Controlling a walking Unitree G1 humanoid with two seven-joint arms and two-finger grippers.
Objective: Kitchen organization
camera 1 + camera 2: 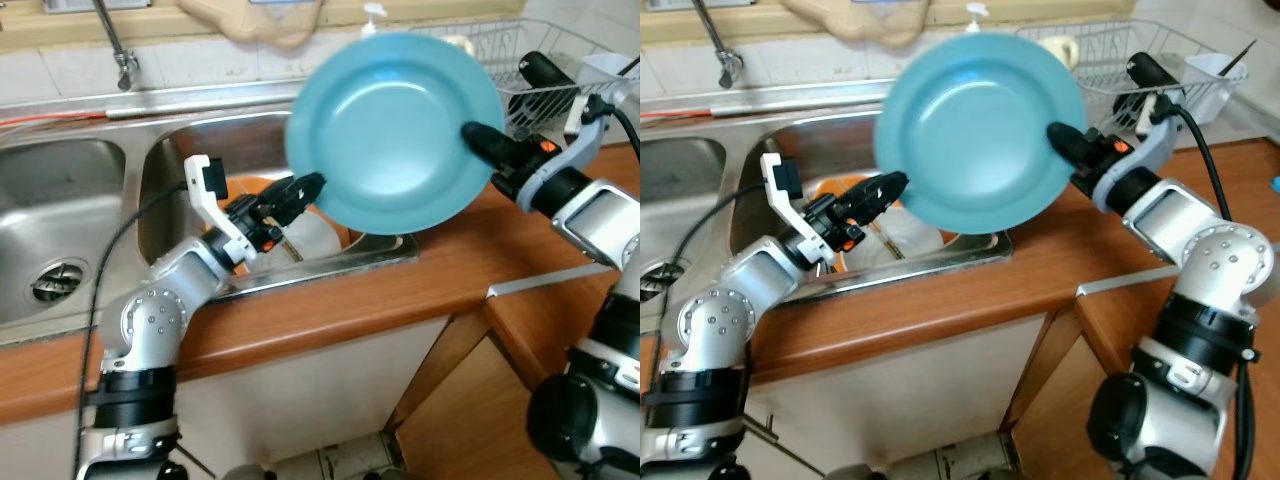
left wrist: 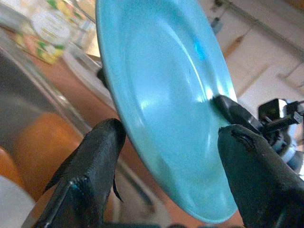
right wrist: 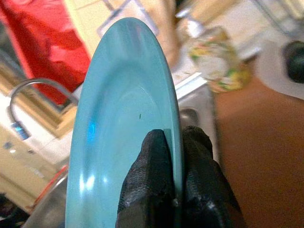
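A light blue plate is held up on edge above the right side of the sink, its hollow face turned towards me. My right gripper is shut on its right rim, and the two fingers pinch the edge. My left gripper is open at the plate's lower left rim, over the sink's right basin. In the left wrist view the plate's rim stands between the spread fingers without either finger closing on it.
The right basin holds an orange dish and a white plate. The left basin has a drain, with the faucet behind. A wire dish rack with a white cup stands back right on the wooden counter.
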